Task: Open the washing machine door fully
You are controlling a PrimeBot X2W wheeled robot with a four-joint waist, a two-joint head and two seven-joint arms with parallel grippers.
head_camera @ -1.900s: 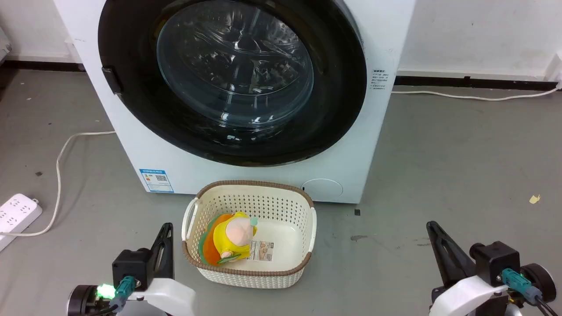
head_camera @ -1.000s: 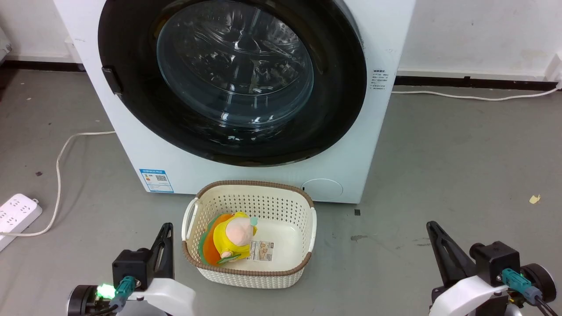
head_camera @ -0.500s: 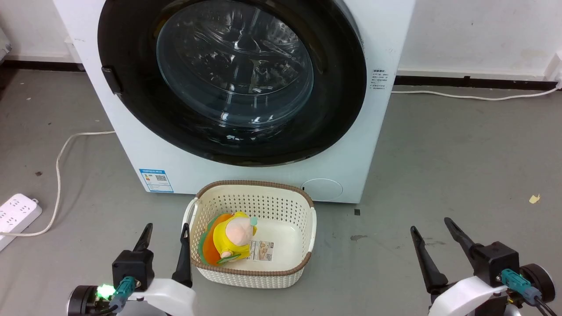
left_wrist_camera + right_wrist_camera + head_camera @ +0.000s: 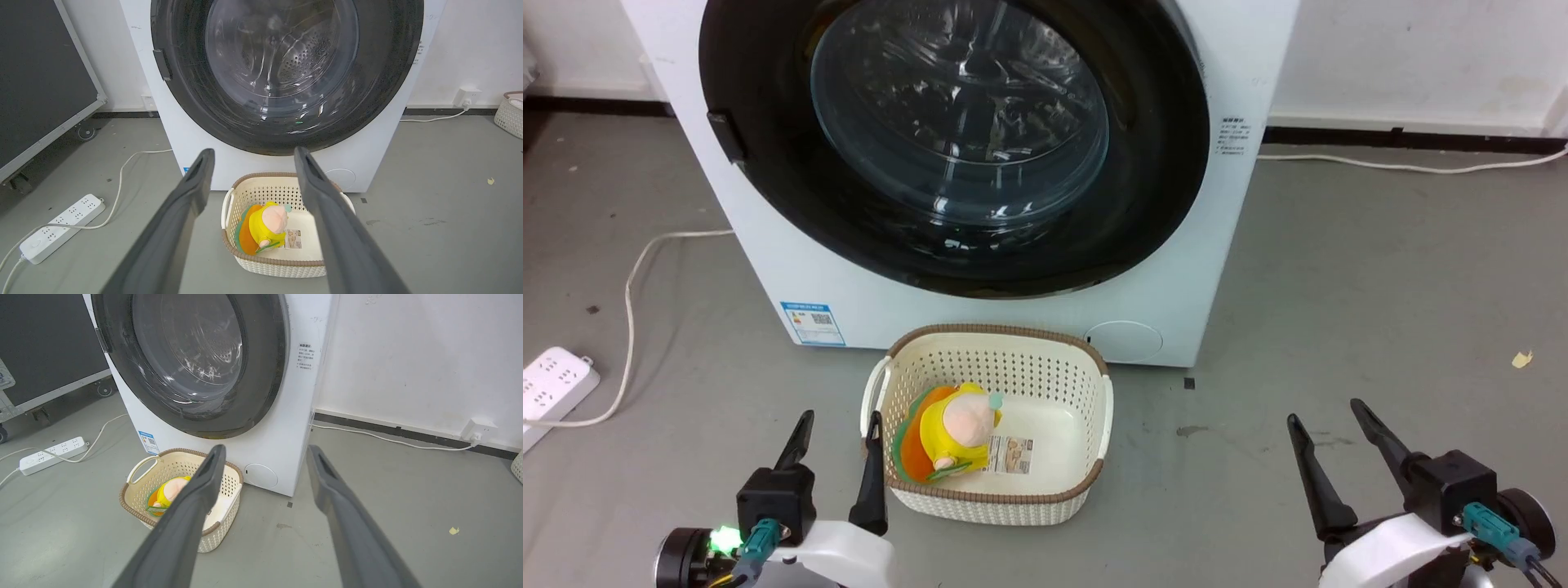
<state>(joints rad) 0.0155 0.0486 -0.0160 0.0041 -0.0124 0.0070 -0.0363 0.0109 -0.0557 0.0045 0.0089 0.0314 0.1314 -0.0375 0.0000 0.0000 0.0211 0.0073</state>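
The white washing machine point(image 4: 849, 286) point(image 4: 192, 134) point(image 4: 282, 428) stands ahead on the grey floor. Its washing machine door point(image 4: 768, 163) point(image 4: 388, 81) point(image 4: 265, 355), a wide glossy black rim around a bulging glass window, sits flat against the front, with a small black tab on its left edge. My left gripper point(image 4: 840, 423) point(image 4: 250, 152) hovers open low at the left, far short of the door. My right gripper point(image 4: 1327, 412) point(image 4: 264, 448) is open low at the right, nothing between its fingers.
A cream perforated basket point(image 4: 1021, 502) with a yellow and orange plush toy point(image 4: 947, 433) sits right in front of the machine. A white power strip point(image 4: 551, 384) and cord point(image 4: 633, 278) lie at the left. A cable point(image 4: 1413, 167) runs along the right wall. A dark wheeled panel point(image 4: 41, 81) stands at the left.
Both grippers went from shut to open a moment ago. The head view has since shifted slightly, with the machine a little higher in it.
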